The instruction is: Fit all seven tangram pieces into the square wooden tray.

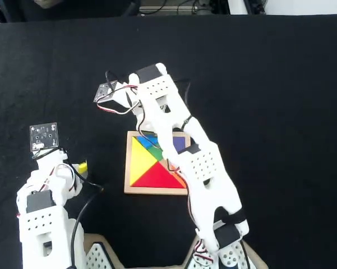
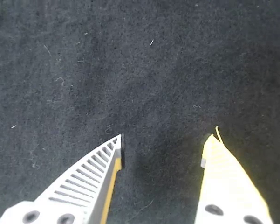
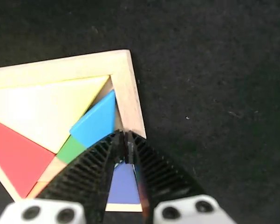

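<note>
Task is judged nearly done. The square wooden tray (image 1: 127, 179) is seen under the right arm, with its floor almost fully covered. Every piece that can be seen lies inside it.

Six pieces can be counted by colour:
- one yellow triangle (image 3: 51, 107)
- one red triangle (image 3: 11, 154)
- one blue piece (image 3: 95, 121)
- one green piece (image 3: 72, 149)
- one indigo piece (image 3: 123, 186)
- one orange piece (image 3: 46, 175)

A seventh cannot be made out, as part of the tray is hidden by the right arm in the high view. A thin wedge of bare tray floor is seen between the blue piece and the rim near the corner, so that piece is judged possibly not fully seated. Left to do: blue piece to be seated flush, seventh piece to be confirmed.

Right gripper (image 3: 126, 140): fingers closed tip to tip, nothing seen clamped, tips set at the tray's inner rim just beside the blue piece.

Left gripper (image 2: 165, 140): jaws spread, nothing held, poised over bare black cloth (image 2: 130, 56), apart from the tray.

Also counted: one tray, two arms.
</note>
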`<control>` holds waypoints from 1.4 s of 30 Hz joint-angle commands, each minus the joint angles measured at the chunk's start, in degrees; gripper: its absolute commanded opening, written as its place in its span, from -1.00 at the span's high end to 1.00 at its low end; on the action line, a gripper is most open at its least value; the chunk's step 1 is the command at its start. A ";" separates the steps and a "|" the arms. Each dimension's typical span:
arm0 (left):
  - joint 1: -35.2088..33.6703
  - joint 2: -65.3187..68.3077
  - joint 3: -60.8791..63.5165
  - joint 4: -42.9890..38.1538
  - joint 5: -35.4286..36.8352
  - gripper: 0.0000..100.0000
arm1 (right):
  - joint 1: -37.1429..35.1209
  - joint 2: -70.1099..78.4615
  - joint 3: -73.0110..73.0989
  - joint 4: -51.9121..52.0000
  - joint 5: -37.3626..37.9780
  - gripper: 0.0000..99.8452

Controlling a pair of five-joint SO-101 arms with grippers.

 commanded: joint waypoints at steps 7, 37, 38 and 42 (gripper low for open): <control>0.75 -0.62 -0.22 -1.05 0.00 0.44 | 2.64 -6.46 -0.31 1.93 -2.02 0.98; 0.66 -0.62 -0.22 -1.05 0.00 0.44 | -0.18 -15.08 23.96 -8.26 -1.49 0.98; 0.66 -0.62 -0.22 -1.05 0.00 0.44 | -0.35 -15.08 22.90 -7.65 -1.49 0.98; 0.66 -0.62 -0.22 -1.05 0.00 0.44 | -1.41 -14.90 21.23 -6.51 -1.49 0.98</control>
